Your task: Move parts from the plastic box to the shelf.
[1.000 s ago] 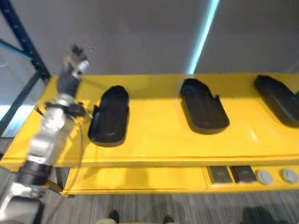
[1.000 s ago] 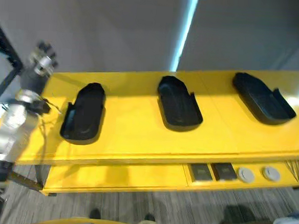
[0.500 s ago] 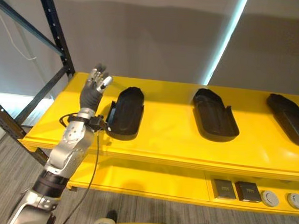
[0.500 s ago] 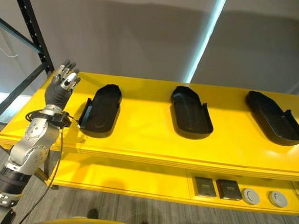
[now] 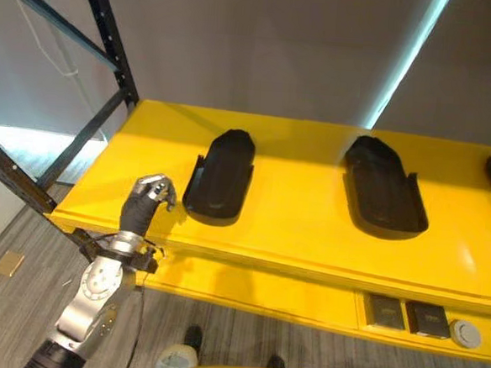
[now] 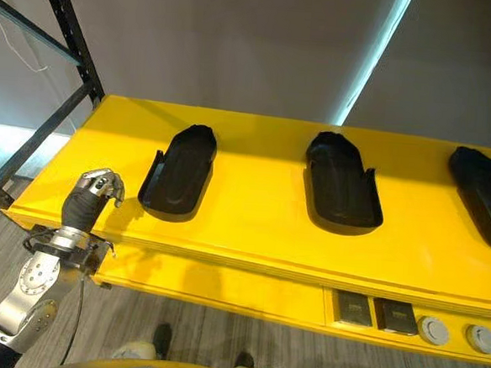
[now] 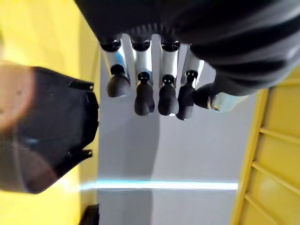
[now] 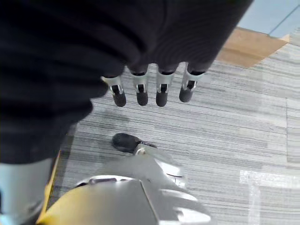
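Lowered since half a second ago, left robot hand [image 5: 148, 196] now sits at the yellow shelf [image 5: 309, 239] front edge, lower left of frame, fingers curled in, holding nothing. Shelf spans the frame, largest thing here. Three black parts lie on it: left part [image 5: 222, 176] just beside the hand, not touching; middle part [image 5: 383, 196] at centre right; third part [image 6: 485, 194] cut off at the right edge. Right robot hand [image 8: 150, 91] hangs over grey floor [image 8: 234, 126], fingers relaxed, empty.

Three moulded black plastic parts [image 6: 179, 173], [image 6: 343, 191], [image 6: 486, 196] lie in a row from 9 to 3 o'clock on the yellow shelf [image 6: 252, 210]; the robot's left hand [image 6: 94, 192] hangs at 8 o'clock by its front edge.
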{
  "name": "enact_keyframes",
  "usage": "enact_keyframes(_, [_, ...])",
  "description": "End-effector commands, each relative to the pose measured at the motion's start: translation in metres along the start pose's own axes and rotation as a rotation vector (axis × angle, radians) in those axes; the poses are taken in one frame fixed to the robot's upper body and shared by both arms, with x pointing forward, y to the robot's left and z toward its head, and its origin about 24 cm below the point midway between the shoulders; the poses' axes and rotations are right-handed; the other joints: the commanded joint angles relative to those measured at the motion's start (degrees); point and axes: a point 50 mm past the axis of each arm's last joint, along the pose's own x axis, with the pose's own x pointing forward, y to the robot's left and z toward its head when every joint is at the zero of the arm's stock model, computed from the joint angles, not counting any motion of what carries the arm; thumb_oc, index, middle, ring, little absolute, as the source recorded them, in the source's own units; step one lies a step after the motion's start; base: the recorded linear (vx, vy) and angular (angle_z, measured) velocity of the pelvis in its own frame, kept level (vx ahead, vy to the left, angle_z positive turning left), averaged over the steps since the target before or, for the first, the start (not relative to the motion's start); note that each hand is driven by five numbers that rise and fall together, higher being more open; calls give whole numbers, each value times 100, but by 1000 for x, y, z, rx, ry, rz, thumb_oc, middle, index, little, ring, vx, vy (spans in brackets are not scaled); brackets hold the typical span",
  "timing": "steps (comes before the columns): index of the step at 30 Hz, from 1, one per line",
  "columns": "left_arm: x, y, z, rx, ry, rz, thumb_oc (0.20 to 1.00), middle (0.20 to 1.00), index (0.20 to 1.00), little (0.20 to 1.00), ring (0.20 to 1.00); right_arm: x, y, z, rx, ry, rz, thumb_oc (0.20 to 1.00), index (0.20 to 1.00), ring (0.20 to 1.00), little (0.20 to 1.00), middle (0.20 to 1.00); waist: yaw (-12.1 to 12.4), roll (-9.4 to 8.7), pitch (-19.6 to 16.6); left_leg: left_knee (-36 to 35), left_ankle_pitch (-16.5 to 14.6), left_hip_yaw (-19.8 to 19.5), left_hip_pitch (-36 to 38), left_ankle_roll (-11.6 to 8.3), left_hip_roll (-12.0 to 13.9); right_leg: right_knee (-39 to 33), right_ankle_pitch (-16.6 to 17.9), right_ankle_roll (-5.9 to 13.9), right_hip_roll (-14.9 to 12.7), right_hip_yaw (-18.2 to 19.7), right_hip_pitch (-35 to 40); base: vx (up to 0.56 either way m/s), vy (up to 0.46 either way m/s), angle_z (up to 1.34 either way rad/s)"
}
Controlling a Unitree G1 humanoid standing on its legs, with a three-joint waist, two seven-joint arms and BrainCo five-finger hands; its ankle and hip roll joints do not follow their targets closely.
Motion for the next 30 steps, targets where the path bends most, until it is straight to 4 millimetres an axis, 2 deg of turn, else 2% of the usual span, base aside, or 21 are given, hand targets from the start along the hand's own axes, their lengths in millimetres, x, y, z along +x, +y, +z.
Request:
enact_keyframes(1, [18,-8,20,-28,-87,-82,200,200,200,200,200,-1,4,6,-10,29,-6,1000,1000,1000,1000,1000,-43,-228,321,0,-1062,166,439,260,-412,17,-594,-212,209,-160,179,30,-18,4])
enact_keyframes(5, [10,-5,1,-50,5,-51,200,200,200,200,200,-1,2,7,8,26,-1,1000,1000,1000,1000,1000,-81,-141,480,0,-1019,216,289,245,-384,17,-565,-205,200,-148,-4,-24,-10,-4])
enact_keyframes(10, [2,-3,-8,-48,27,-34,200,200,200,200,200,0,2,-2,30,48,-1,1000,1000,1000,1000,1000,-142,-78,525,0,-993,287,246,196,-354,17,-545,-154,199,-129,-91,27,-7,-2])
enact_keyframes(19, [19,-6,10,-59,-98,-26,200,200,200,200,200,-2,-5,7,15,0,-19,1000,1000,1000,1000,1000,-407,81,866,0,-913,508,-42,190,-317,17,-451,-124,163,87,-469,-37,3,-11])
enact_keyframes(30, [43,-14,22,-33,-147,56,200,200,200,200,200,-2,-3,11,2,-29,-23,1000,1000,1000,1000,1000,-698,79,1094,0,-893,696,-63,189,-263,17,-400,-153,191,323,-599,17,-7,-7])
